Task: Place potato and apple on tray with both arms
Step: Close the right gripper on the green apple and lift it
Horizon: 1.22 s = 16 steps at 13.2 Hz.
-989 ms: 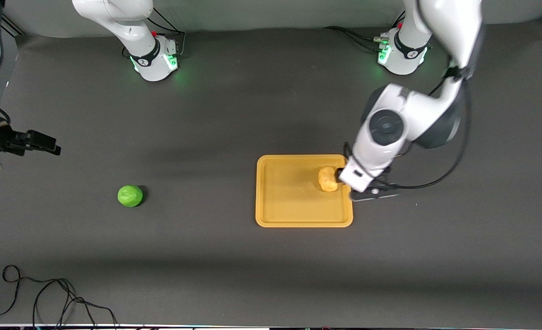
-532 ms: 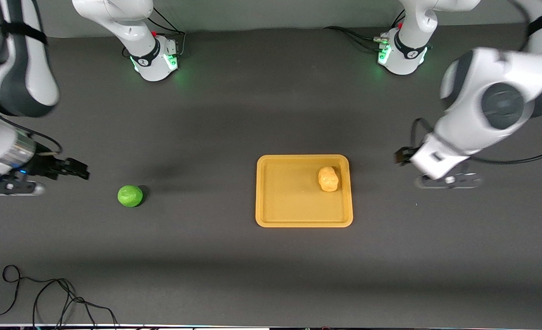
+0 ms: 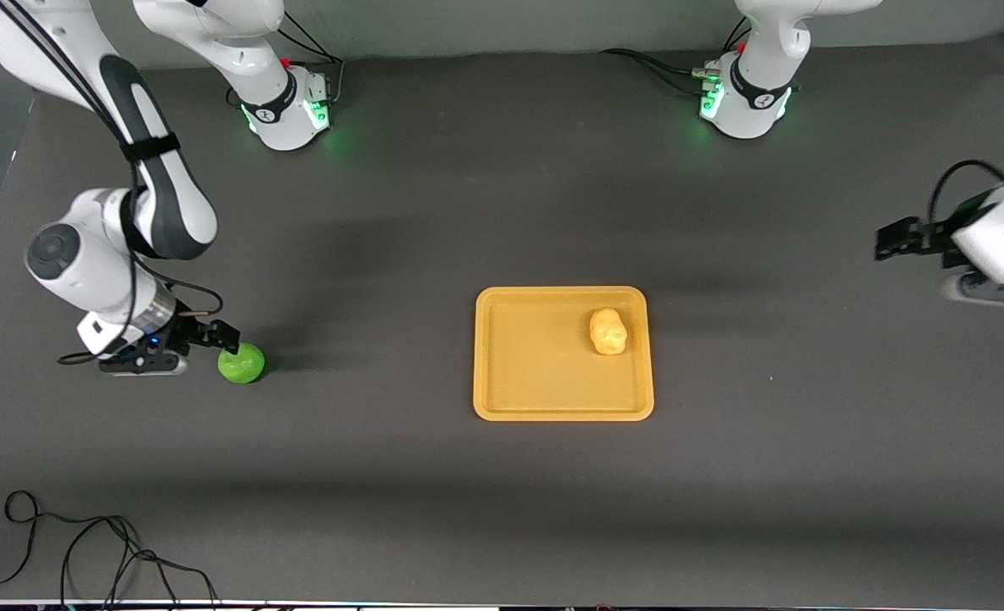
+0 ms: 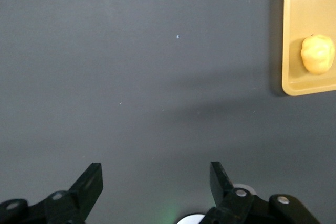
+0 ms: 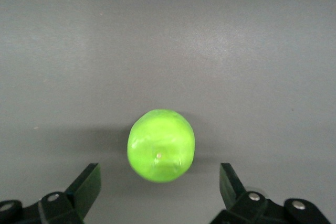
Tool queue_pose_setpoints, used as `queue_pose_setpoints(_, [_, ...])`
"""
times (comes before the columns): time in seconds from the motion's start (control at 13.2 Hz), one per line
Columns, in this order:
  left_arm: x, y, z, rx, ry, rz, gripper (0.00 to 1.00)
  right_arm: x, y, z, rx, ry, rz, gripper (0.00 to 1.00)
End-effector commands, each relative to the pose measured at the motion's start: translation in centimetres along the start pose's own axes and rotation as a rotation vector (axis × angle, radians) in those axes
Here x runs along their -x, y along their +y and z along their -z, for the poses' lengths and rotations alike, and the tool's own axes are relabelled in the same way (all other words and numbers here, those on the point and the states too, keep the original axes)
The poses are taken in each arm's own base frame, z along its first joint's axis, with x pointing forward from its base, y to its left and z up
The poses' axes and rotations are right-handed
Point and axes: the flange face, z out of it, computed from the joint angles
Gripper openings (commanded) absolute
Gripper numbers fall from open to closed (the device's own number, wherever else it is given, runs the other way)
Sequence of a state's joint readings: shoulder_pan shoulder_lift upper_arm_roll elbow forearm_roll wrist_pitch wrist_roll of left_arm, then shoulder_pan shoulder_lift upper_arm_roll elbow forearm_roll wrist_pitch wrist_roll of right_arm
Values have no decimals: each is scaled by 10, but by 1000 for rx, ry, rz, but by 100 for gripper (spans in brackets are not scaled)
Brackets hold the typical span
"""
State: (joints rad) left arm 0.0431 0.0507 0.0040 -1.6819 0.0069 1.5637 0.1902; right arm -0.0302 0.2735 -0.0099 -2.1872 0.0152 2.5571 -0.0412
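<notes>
Potato (image 3: 608, 331) already lies on the tray (image 3: 502, 399), near the tray's corner toward the left arm's end and farther from the front camera. The apple (image 3: 241, 363) is on the tabletop (image 3: 502, 212), well apart from the tray, toward the right arm's end. The right gripper (image 3: 223, 338) is still above the apple and coming down to it, its fingers (image 5: 84, 184) spread apart with the apple between their lines, not yet closed on it. The left gripper (image 3: 892, 240) is moving up and away, well apart from the tray at the left arm's end, its fingers (image 4: 89, 184) also apart and empty. I think the risk is that the round apple rolls away if one finger touches it first, or slips if the fingers close too high on it.
</notes>
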Motion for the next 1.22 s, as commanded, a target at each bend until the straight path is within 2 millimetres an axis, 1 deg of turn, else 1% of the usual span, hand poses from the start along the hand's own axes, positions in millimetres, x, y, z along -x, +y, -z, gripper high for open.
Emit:
queue_pose_setpoints(0.0, [6, -8, 13, 13, 1, -20, 91, -2, 1, -25, 1, 17, 5, 100])
queue_pose_setpoints(0.23, [3, -9, 16, 0, 25, -3, 88, 0, 1, -52, 2, 22, 5, 100])
queue_pose_setpoints(0.46, [0, -4, 31, -13, 60, 94, 90, 3, 1, -64, 2, 5, 5, 100])
queue_pose_setpoints(0.53, [-1, -2, 33, -15, 62, 92, 90, 5, 1, -68, 2, -7, 8, 100])
queue_pose_setpoints(0.61, [0, -3, 35, -17, 64, 89, 90, 6, 1, -68, 2, -13, 12, 98])
queue_pose_setpoints(0.68, [0, -3, 34, -17, 64, 84, 90, 6, 1, -68, 1, -18, 16, 80])
queue_pose_setpoints(0.76, [0, -3, 34, -17, 66, 84, 90, 7, 1, -68, 1, -29, 16, 64])
queue_pose_setpoints(0.84, [0, -3, 34, -17, 67, 84, 91, 5, 1, -64, 0, -30, 19, 54])
queue_pose_setpoints(0.91, [0, -4, 34, -17, 66, 84, 91, 3, 1, -55, 0, -30, 19, 51])
queue_pose_setpoints(0.99, [0, -4, 35, -18, 70, 83, 92, -2, 0, -40, -1, -24, 21, 50])
queue_pose_setpoints(1.14, [-1, -5, 33, -18, 70, 82, 94, -23, 0, 7, 0, 11, 26, 50])
